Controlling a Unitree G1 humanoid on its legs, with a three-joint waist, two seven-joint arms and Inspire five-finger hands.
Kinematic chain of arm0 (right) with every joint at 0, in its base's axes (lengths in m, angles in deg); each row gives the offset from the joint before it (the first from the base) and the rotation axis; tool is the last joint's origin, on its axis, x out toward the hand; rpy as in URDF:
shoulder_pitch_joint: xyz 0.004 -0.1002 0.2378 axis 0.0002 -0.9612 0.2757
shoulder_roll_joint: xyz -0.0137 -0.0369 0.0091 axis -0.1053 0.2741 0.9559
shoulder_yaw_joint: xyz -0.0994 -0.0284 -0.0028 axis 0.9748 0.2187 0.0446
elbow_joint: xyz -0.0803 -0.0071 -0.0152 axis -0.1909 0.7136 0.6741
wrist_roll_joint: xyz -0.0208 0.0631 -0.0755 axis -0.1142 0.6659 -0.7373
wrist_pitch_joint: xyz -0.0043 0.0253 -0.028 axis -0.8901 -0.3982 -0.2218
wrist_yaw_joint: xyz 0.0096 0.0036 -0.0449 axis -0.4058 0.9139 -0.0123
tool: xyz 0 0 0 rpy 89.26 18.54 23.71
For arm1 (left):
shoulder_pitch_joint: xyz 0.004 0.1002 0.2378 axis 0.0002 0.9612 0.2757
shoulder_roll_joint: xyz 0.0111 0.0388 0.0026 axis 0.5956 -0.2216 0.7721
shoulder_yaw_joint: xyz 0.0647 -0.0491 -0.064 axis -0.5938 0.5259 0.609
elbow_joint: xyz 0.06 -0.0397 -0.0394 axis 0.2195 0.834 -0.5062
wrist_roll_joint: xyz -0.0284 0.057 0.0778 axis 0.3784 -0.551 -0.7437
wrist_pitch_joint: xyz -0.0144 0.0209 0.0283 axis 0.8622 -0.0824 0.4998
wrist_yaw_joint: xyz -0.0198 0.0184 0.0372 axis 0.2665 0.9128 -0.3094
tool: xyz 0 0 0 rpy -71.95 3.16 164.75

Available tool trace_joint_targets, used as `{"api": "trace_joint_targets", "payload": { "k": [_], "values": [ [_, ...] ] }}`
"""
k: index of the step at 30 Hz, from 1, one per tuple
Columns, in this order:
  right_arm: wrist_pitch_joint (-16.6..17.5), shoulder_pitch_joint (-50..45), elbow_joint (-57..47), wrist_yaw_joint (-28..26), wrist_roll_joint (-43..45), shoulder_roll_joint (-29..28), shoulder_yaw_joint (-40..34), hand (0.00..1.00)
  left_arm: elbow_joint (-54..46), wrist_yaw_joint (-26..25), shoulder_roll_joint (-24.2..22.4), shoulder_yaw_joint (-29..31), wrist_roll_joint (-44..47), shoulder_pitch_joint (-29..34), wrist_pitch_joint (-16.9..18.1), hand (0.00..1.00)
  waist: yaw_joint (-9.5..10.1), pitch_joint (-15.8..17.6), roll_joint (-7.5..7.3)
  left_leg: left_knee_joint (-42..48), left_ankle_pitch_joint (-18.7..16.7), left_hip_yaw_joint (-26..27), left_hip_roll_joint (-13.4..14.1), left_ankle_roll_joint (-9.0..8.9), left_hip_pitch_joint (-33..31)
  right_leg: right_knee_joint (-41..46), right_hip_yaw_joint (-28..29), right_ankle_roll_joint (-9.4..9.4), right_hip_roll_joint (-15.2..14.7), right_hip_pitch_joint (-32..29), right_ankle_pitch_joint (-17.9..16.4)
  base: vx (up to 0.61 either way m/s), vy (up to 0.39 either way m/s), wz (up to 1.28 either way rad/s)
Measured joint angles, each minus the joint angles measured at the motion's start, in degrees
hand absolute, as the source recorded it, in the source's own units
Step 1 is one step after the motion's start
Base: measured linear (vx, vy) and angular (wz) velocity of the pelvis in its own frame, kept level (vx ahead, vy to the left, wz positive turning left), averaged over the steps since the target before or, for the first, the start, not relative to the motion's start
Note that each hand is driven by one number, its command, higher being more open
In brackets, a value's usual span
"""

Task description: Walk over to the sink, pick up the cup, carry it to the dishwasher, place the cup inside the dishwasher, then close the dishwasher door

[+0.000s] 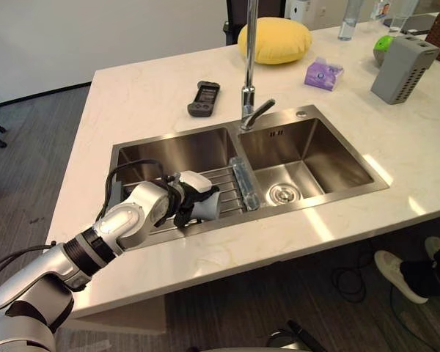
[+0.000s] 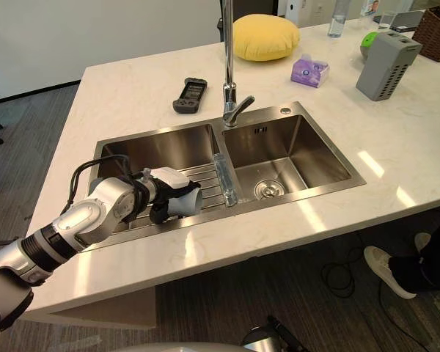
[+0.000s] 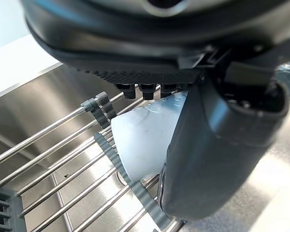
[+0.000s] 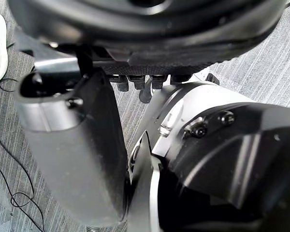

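The cup (image 1: 207, 206) is not yet gripped by the left hand (image 1: 182, 199), thumb and fingers open round it. It is lying on its side on the wire rack (image 1: 227, 178) in the sink's (image 1: 169, 138) left basin, mouth toward the divider. The right hand (image 4: 150, 34) is being hung low over the floor (image 4: 261, 63).

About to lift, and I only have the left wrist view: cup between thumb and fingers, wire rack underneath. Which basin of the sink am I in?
Observer: The left basin. The left hand is open round the cup on the rack there.
Operator: Is the cup standing upright?
Observer: No, it lies on its side, mouth toward the divider between the basins.
Operator: Anything close on that side?
Observer: A clear tube-shaped item lies along the divider, a little past the cup's mouth and not touching it.
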Motion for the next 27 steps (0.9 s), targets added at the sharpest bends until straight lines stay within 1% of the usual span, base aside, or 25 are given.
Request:
{"api": "trace_joint_targets", "payload": {
  "k": [6,17,18,22,26,27],
  "values": [
    [0.1,0.0,-0.5,0.4,0.0,0.0,0.0,1.0,0.5,1.2,-1.3,0.8,-2.4,0.1,0.0,1.0,0.08,0.6,-0.02,0.0,-0.1,-0.1,0.0,-0.07,0.2,-0.3,-0.1,0.04,0.0,0.4,0.0,0.0,0.0,0.0],
    [1.0,0.1,-0.5,0.4,0.0,-0.4,-0.3,1.0,2.1,1.2,-3.5,2.5,-3.8,0.3,0.2,1.0,0.14,1.3,0.09,0.0,-0.1,-0.1,-0.1,-0.16,0.2,-0.5,0.0,0.2,0.0,0.5,0.1,0.0,0.0,0.0],
    [1.1,0.1,-0.5,0.4,0.0,-0.5,-0.3,1.0,2.3,1.2,-3.6,2.5,-3.9,0.3,0.3,0.0,0.13,1.3,0.1,0.0,-0.1,-0.1,-0.1,-0.16,0.3,-0.5,0.0,0.21,0.0,0.5,0.1,0.0,0.0,0.0],
    [1.3,0.2,-0.5,0.4,0.0,-0.5,-0.3,1.0,2.8,1.0,-3.8,3.2,-3.9,0.3,1.2,0.0,0.08,1.6,0.1,0.0,-0.2,0.0,-0.1,-0.18,0.3,-0.5,0.1,0.22,0.0,0.5,0.1,0.0,0.0,0.0],
    [1.5,0.4,-1.3,1.2,0.0,-0.7,-0.3,1.0,3.8,0.7,-4.0,4.2,-4.2,0.0,1.2,0.0,-0.15,2.4,0.16,0.0,-0.2,0.0,-0.1,-0.19,0.3,-0.6,0.2,0.25,0.0,0.5,0.2,0.0,0.0,0.0],
    [1.5,0.4,-1.6,1.5,0.0,-0.7,-0.2,1.0,3.7,0.7,-3.9,4.2,-4.4,-0.1,1.2,0.0,-0.16,2.5,0.22,0.1,-0.2,0.1,-0.1,-0.27,0.3,-0.6,0.2,0.56,0.0,0.5,0.3,0.0,0.0,0.0]
  ]
}}
